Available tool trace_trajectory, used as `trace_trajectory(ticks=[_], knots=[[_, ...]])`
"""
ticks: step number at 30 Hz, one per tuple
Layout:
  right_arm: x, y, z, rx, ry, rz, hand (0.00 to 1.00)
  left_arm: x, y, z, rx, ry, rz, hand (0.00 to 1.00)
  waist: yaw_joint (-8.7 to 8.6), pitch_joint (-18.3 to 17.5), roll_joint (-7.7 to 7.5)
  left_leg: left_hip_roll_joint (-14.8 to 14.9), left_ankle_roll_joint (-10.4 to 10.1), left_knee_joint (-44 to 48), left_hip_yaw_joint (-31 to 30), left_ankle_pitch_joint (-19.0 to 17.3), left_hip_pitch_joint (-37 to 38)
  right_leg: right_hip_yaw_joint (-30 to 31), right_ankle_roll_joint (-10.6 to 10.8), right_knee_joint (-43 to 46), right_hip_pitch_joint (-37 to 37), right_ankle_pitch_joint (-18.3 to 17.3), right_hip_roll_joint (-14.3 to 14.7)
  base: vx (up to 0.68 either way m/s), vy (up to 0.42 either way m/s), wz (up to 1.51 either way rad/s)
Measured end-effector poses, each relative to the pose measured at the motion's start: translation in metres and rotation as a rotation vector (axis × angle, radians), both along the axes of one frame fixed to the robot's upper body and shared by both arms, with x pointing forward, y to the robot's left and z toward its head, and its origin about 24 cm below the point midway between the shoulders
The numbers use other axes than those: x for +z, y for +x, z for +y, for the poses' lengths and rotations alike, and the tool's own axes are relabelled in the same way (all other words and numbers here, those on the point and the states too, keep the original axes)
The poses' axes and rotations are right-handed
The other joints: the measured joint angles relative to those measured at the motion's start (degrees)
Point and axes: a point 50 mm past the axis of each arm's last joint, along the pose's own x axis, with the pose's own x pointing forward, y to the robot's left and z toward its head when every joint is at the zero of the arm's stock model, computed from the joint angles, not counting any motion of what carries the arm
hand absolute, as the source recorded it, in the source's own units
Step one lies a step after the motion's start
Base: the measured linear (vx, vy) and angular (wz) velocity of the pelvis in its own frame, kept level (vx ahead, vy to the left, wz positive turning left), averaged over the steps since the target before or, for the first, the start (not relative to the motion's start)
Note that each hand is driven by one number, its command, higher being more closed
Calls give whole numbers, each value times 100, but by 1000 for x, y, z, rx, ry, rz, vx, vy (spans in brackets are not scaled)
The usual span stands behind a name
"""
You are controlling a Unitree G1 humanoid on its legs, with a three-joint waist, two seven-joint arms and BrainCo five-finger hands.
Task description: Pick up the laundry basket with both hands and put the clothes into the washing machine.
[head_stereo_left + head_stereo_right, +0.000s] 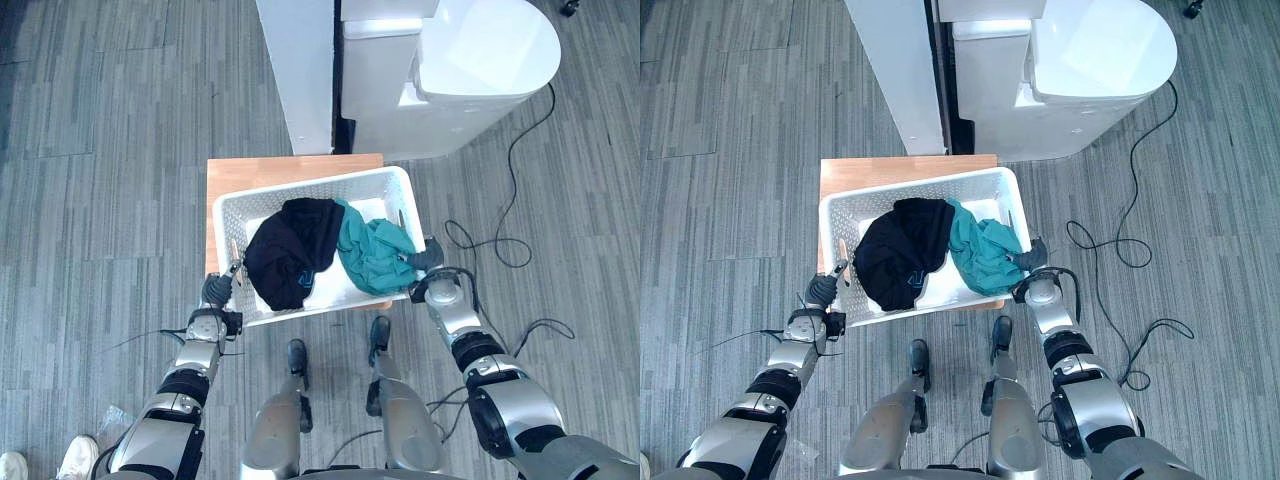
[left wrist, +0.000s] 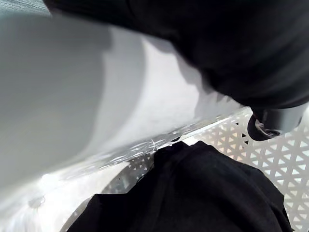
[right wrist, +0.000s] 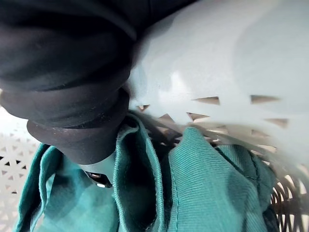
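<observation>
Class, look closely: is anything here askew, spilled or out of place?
The laundry basket lies skewed on the wooden table, jutting past its right edge. The black garment and teal garment are inside it; nothing has spilled.

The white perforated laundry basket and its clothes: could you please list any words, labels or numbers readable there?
None: no word, label or number can be read on the white perforated plastic laundry basket, the black garment, the teal garment or the white washing machine behind.
</observation>
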Motion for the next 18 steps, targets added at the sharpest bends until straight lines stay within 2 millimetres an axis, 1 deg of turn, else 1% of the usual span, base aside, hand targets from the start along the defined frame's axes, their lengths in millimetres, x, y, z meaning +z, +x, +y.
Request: trace_trajectory(ticks=[4, 7, 9, 11, 12, 14, 16, 17, 18], knots=[[-10, -7, -4, -3, -1, 34, 100, -8, -7, -3, -38, 45, 37, 100, 6, -17, 31, 0, 0, -55, 6, -1, 151, -10, -31, -1, 124, -24, 1, 44, 10, 0], [-20, -18, -10, -8, -4, 55, 100, -13, -16, -7, -85, 86, 58, 100, 8, -100, 76, 35, -2, -91, 0, -2, 194, -29, -44, -1, 159, -44, 2, 53, -1, 2], [-32, -31, -15, -6, -2, 81, 100, -19, -28, -8, -114, 75, 69, 100, 8, -152, 91, 48, -2, -148, -1, -4, 309, -35, -34, -2, 246, -63, 18, 62, 4, -1], [-45, -45, -20, -11, 0, 129, 100, -28, -41, -9, -126, 57, 100, 100, -7, -376, 90, 55, -4, -163, -9, -9, 321, -47, -23, -3, 260, -73, 27, 59, 7, 1], [-48, -49, -21, -7, 3, 140, 100, -30, -45, -9, -132, 49, 108, 100, -14, -419, 89, 62, -3, -165, -13, -13, 349, -57, -23, -3, 290, -73, 31, 61, 8, 3], [-60, -68, -27, -12, 16, 175, 100, -34, -58, -11, -155, 24, 120, 100, -19, -575, 95, 110, -4, -158, -20, -47, 504, -138, -22, -6, 471, -75, 62, 45, 8, 7], [-65, -82, -30, -35, 45, 176, 100, -33, -66, -11, -164, -2, 105, 100, -36, -764, 80, 133, -9, -149, -34, -63, 555, -165, -27, -7, 554, -118, 73, 24, 7, 11], [-66, -88, -30, -46, 73, 167, 100, -32, -72, -9, -163, -21, 97, 100, -66, -911, 77, 128, -7, -140, -29, -82, 591, -164, -34, -8, 597, -202, 65, 29, -1, 6], [-64, -88, -29, -42, 89, 157, 100, -31, -75, -8, -154, -35, 89, 100, -83, -972, 89, 135, -12, -132, -30, -86, 609, -164, -37, -8, 615, -206, 70, 0, 0, 0]])
